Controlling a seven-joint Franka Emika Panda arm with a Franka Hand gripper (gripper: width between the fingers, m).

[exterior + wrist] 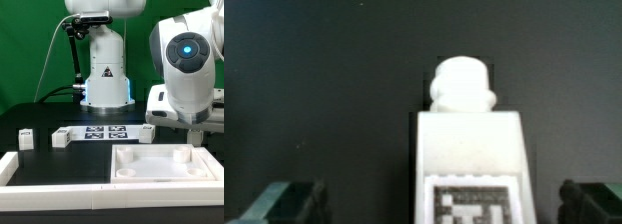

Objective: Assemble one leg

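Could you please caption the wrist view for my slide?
White tagged leg seen between the fingers of the open gripper.

Robotics lab: green backdrop [25, 50], black table [40, 112], fiducial-tagged marker board [100, 133], white robot arm [185, 60].

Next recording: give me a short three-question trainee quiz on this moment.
1. True or false: the gripper is shut on the leg.
2. In the wrist view, the leg's tag is: A) facing the camera; B) hidden under the leg; C) covered by a finger.
3. In the exterior view, on which side of the marker board does the recessed piece lie?
Key: 1 false, it is open, with gaps on both sides; 2 A; 3 the exterior view's right.
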